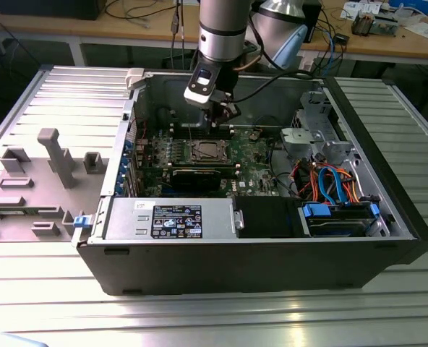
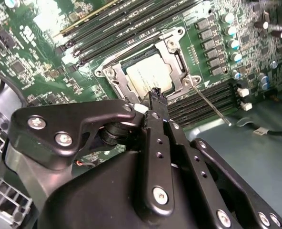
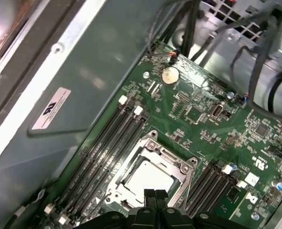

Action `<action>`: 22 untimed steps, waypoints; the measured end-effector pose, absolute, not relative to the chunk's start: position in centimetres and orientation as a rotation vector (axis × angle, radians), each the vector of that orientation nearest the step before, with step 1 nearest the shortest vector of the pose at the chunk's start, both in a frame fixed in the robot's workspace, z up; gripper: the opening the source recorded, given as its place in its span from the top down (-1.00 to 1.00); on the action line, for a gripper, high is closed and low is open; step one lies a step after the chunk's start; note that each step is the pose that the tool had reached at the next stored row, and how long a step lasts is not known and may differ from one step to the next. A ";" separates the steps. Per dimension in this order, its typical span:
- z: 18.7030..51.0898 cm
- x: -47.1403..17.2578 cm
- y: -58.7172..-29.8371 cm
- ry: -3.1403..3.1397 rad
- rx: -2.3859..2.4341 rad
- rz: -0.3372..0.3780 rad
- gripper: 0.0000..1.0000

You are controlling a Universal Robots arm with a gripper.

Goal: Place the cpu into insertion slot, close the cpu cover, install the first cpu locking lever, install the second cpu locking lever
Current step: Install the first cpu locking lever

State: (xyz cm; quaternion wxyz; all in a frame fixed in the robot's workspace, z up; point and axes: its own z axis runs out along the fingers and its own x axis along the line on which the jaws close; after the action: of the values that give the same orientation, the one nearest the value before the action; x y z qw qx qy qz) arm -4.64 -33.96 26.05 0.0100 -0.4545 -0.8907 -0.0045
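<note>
You'll see the cpu (image 3: 148, 177) has a dull, matt silver-grey metal top. Its cpu cover (image 3: 174, 156) is brighter bare metal. The claw (image 3: 155, 195) looks matt black, and the tabletop (image 1: 199, 318) is ribbed, sheeny metal.

Open black computer case (image 1: 257, 264) on ribbed metal table (image 1: 199, 318), orange and blue cables (image 1: 330, 184), coin battery (image 3: 169, 75), black memory slots (image 3: 105, 148).

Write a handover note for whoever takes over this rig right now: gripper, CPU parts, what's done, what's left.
Gripper: shut, holding nothing, hovering just above the socket.
Done: the cpu sits in the insertion slot; the cpu cover lies flat around the chip.
Left: one locking lever juts out from the socket, unlatched. I cannot tell the state of the other lever.
</note>
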 end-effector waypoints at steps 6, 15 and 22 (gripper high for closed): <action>26.0 -5.7 -34.0 -2.815 -1.348 -0.013 0.79; 26.0 -5.8 -34.0 -2.918 -1.107 -0.011 0.79; 26.0 -5.8 -34.0 -2.973 -0.947 -0.009 0.79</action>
State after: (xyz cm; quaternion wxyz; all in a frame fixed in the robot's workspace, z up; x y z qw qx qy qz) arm -5.83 -33.95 26.01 0.0107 -0.3035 -0.9528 -0.0029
